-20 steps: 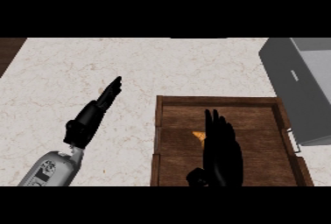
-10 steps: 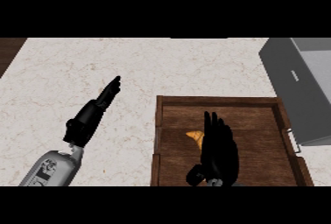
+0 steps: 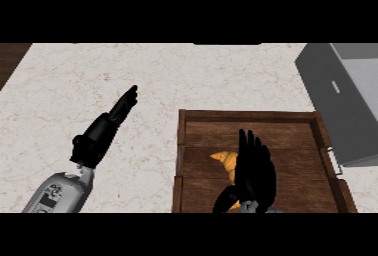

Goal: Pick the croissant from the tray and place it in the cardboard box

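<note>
The right hand point(image 3: 255, 165), fingers straight, covered the croissant point(image 3: 225, 161) in the tray point(image 3: 251, 116); light, flaky, probably best cradled mid-body.

Tray point(image 3: 193, 150): dark brown wood, plank lines show, matt.
Counter top point(image 3: 88, 80): pale stone look, brown speckles, smooth.
Box point(image 3: 341, 105): grey, flat, smooth sides, matt.
Croissant point(image 3: 226, 160): golden brown, baked crust look, a bit shiny.
Left hand point(image 3: 111, 122) and right hand point(image 3: 255, 167): black, matt.
Left forearm point(image 3: 59, 192): grey, smooth, light shine.
</note>
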